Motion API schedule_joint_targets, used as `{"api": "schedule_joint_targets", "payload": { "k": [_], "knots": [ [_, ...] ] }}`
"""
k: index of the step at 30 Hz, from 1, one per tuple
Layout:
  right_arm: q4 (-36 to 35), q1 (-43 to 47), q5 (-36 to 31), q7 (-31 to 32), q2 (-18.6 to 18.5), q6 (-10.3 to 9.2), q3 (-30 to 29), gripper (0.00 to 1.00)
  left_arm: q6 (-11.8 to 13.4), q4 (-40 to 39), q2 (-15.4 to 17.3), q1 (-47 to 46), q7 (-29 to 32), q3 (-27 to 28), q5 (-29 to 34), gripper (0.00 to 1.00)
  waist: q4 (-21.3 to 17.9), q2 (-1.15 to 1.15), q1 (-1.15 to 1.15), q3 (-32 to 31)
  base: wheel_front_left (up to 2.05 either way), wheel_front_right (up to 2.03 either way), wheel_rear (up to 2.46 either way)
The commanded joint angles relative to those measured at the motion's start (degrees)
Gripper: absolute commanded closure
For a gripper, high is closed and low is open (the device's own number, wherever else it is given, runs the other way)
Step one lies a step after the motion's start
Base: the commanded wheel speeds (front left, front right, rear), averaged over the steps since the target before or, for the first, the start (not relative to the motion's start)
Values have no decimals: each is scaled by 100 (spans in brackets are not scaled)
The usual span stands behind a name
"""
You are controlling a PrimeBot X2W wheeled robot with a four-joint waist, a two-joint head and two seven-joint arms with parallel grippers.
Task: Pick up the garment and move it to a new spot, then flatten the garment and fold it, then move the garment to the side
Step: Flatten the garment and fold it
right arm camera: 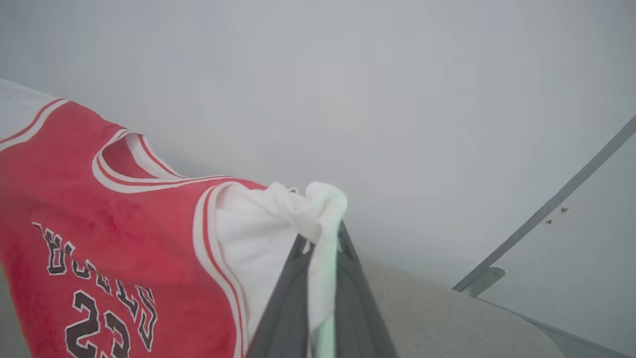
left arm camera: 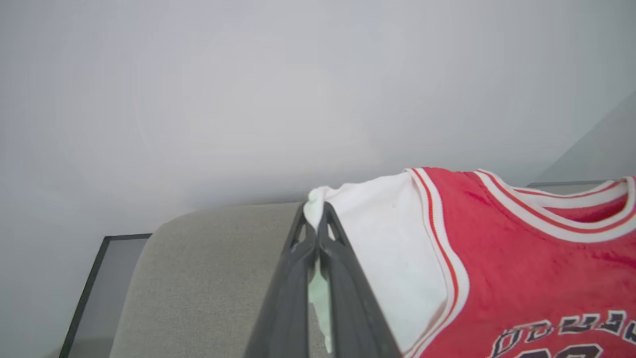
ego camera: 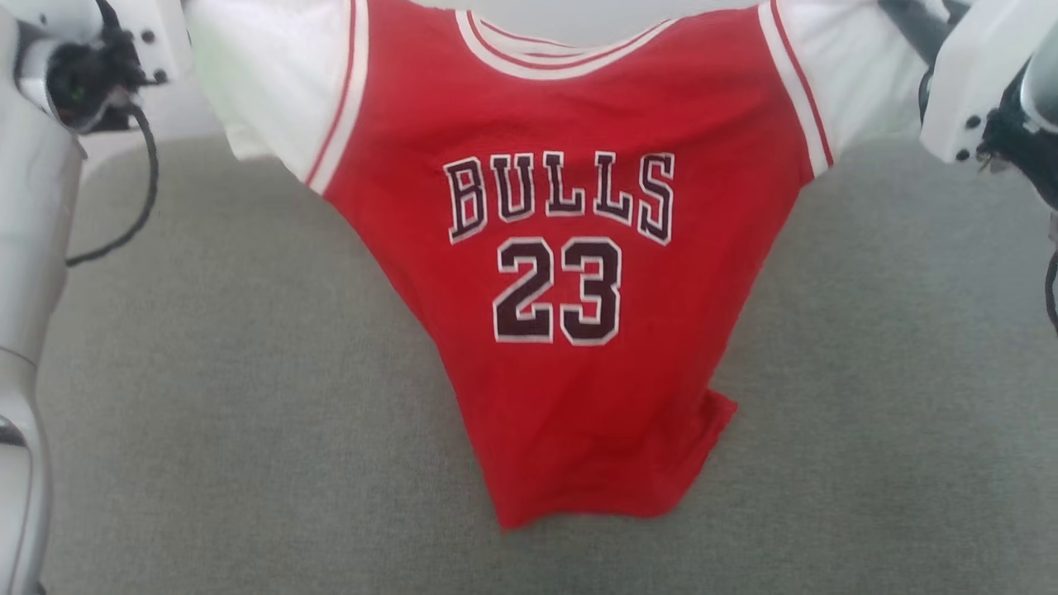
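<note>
Garment point(ego camera: 570, 273), small red-and-white jersey T-shirt, is hanging limp, light; left gripper point(left arm camera: 314, 214) and right gripper point(right arm camera: 322, 238) are pinching its sleeve tips, looking like good holds

The left arm point(ego camera: 25, 248) is a smooth silver-grey tube. Its white housing point(ego camera: 157, 25) carries black screws point(ego camera: 159, 76), beside a dark module point(ego camera: 78, 83) with a green glint. A thin black cable point(ego camera: 149, 190) loops from the module. The right housing point(ego camera: 971, 74) is white and boxy too, with dark screws point(ego camera: 975, 121) and black parts point(ego camera: 1012, 140) behind. The left gripper point(left arm camera: 313, 206) has two long, dark grey fingers point(left arm camera: 290, 298), tapering, with triangular cut-outs near the tips. The right gripper point(right arm camera: 323, 233) has matching fingers point(right arm camera: 357, 308).
</note>
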Motion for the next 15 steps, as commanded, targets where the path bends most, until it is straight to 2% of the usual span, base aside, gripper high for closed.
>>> {"api": "schedule_joint_targets", "payload": {
  "k": [1, 8, 15],
  "knots": [
    [37, -86, 6, -65, -2, 1, 53, 100, -28, -20, 46, -101, -67, -20, 92, 100, -75, 0, 0, -240, 0, 0, 0],
    [164, -425, 66, -268, -57, 1, 282, 100, -23, -36, 103, -346, -105, -98, 104, 100, -167, 0, 0, -512, 0, 0, 0],
    [464, -884, -91, -735, -47, 0, 428, 100, -27, -179, 144, -587, -535, -101, 143, 100, -280, 0, 0, -310, 0, 0, 0]
  ]
}}
